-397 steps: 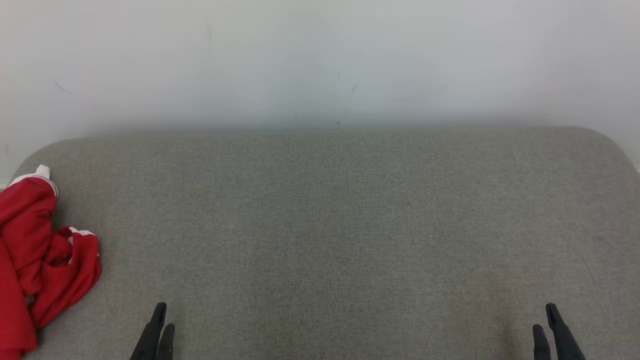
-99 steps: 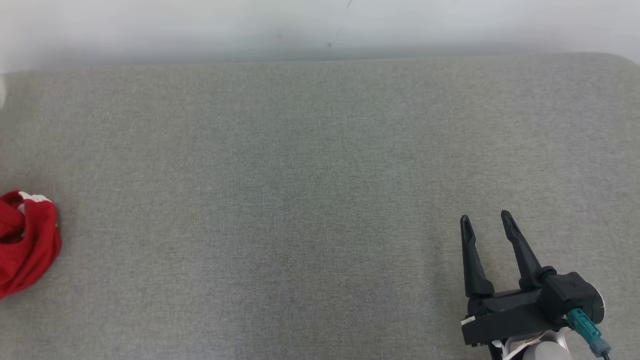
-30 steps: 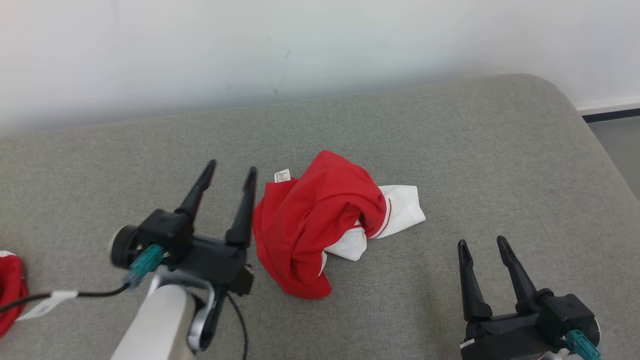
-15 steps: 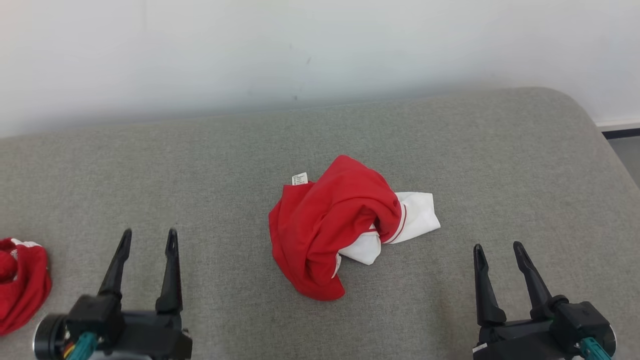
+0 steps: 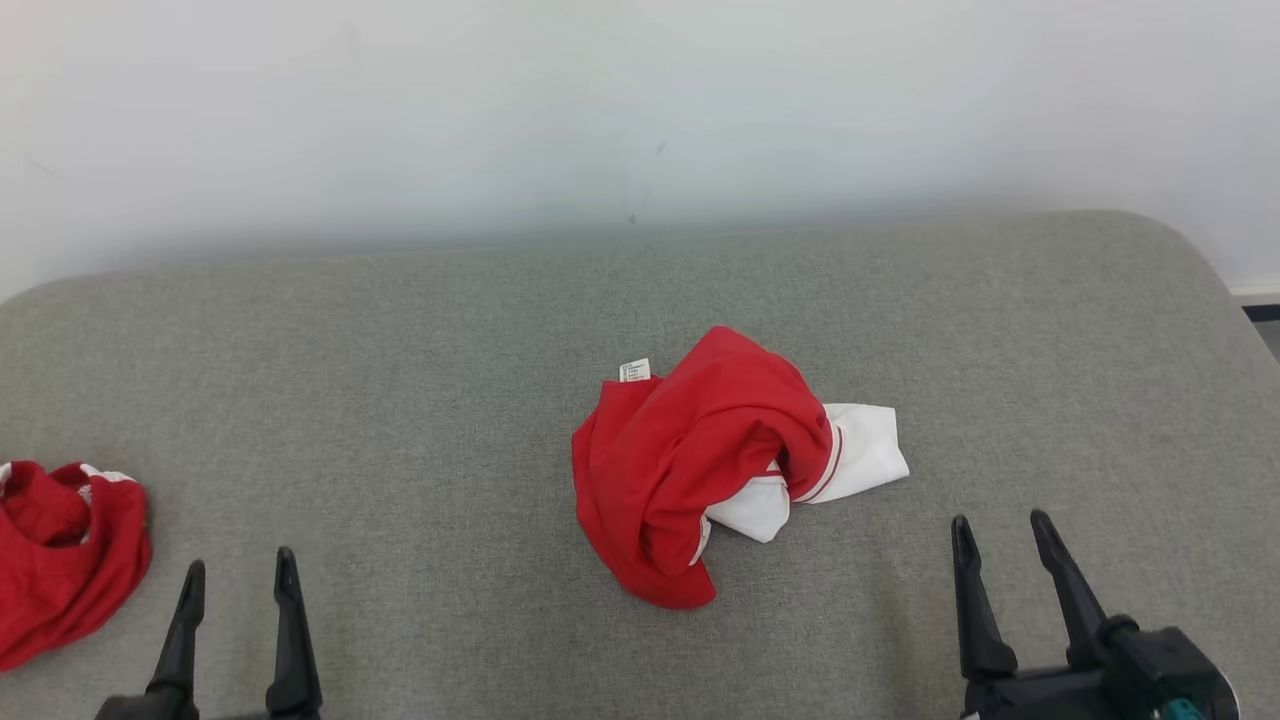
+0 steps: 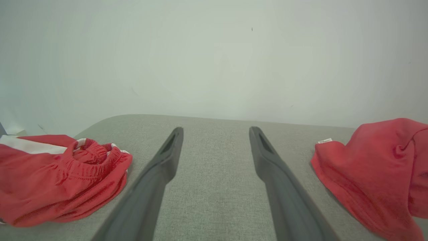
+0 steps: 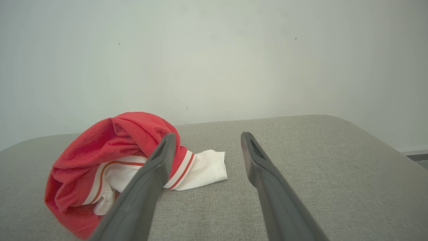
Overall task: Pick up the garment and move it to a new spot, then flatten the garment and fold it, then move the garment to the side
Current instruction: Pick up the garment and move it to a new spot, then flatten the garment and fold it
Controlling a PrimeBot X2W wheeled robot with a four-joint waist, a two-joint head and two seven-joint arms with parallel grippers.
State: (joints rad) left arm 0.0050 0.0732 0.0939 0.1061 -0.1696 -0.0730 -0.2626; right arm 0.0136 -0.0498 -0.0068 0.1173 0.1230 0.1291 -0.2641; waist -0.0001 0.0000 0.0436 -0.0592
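A crumpled red and white garment [image 5: 700, 465] lies in a heap at the middle of the grey padded surface [image 5: 450, 350]. It shows at the right in the left wrist view [image 6: 378, 170] and at the left in the right wrist view [image 7: 110, 157]. My left gripper [image 5: 238, 565] is open at the lower left, well apart from the heap, with nothing between its fingers [image 6: 160, 167]. My right gripper [image 5: 1000, 522] is open at the lower right, a little to the right of the heap's white sleeve, also holding nothing.
A second red garment [image 5: 60, 555] lies bunched at the far left edge of the surface, left of my left gripper, seen too in the left wrist view [image 6: 57, 177]. A white wall [image 5: 640, 110] runs behind. The surface's rounded right edge [image 5: 1215, 290] drops to the floor.
The left gripper has drawn back from beside the heap to the lower left corner. The camera has shifted, so the heap sits a little lower and further right in the picture. The garment lies unmoved.
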